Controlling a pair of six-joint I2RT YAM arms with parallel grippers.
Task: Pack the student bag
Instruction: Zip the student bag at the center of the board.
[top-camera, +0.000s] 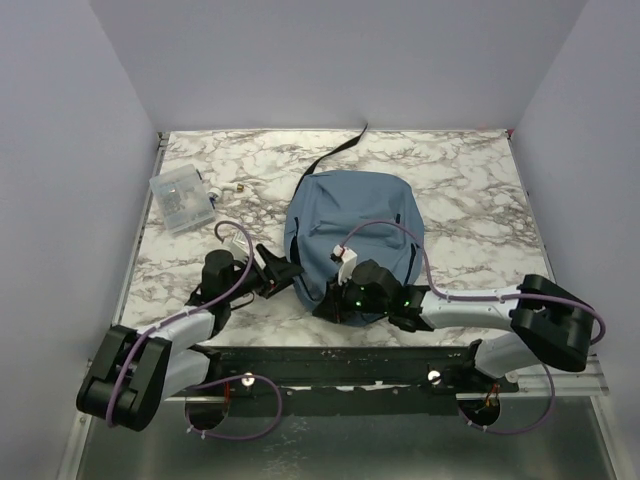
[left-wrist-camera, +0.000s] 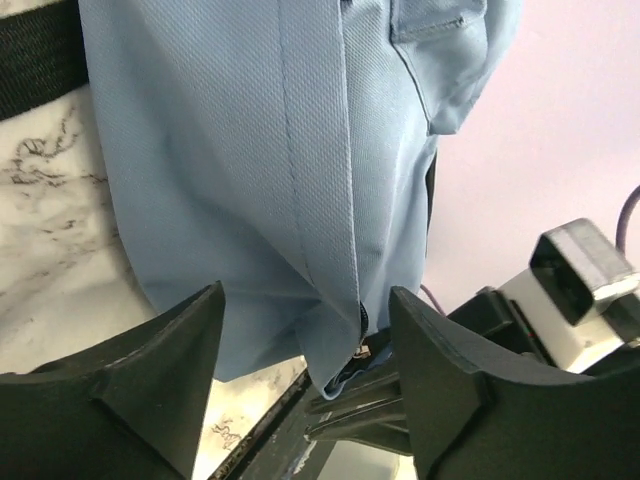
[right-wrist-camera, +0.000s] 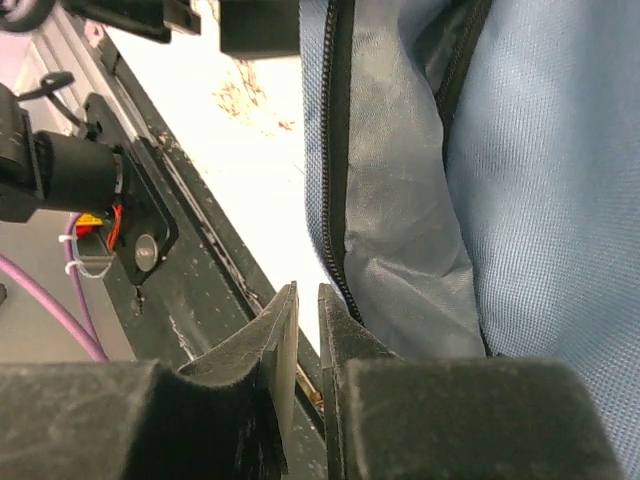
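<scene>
- The student bag (top-camera: 350, 225), a dusty-blue fabric backpack, lies in the middle of the marble desk (top-camera: 470, 200). Its near edge is close to my two bases and its other end points away from me.
- A black strap (top-camera: 338, 152) trails from the bag's far end across the desk toward the back wall.
- My left claw (left-wrist-camera: 305, 295) stands wide open at the bag's near-left edge. A seamed fold of blue fabric shows in the gap just beyond the two fingers. I see neither finger pressing on it, and this claw holds nothing.
- My right claw (right-wrist-camera: 305, 295) lies along the bag's near edge and points toward my left arm. Its fingers are almost together, with only a thin slit between them.
- A black zipper (right-wrist-camera: 335, 160) runs down the bag's edge and passes behind the tip of one of my right fingers. I cannot tell whether that claw has pinched the zipper, the fabric or nothing.
- From my left wrist I see the right claw's tips just under the bag's lower corner, so my two claws are near each other.
- The black rail (right-wrist-camera: 190, 280) along the desk's near edge runs beside my right claw.
- A clear plastic box (top-camera: 182, 200) sits at the far left of the desk, well apart from the bag. Some small white items (top-camera: 214, 188) lie just beside it, too small for me to name.
</scene>
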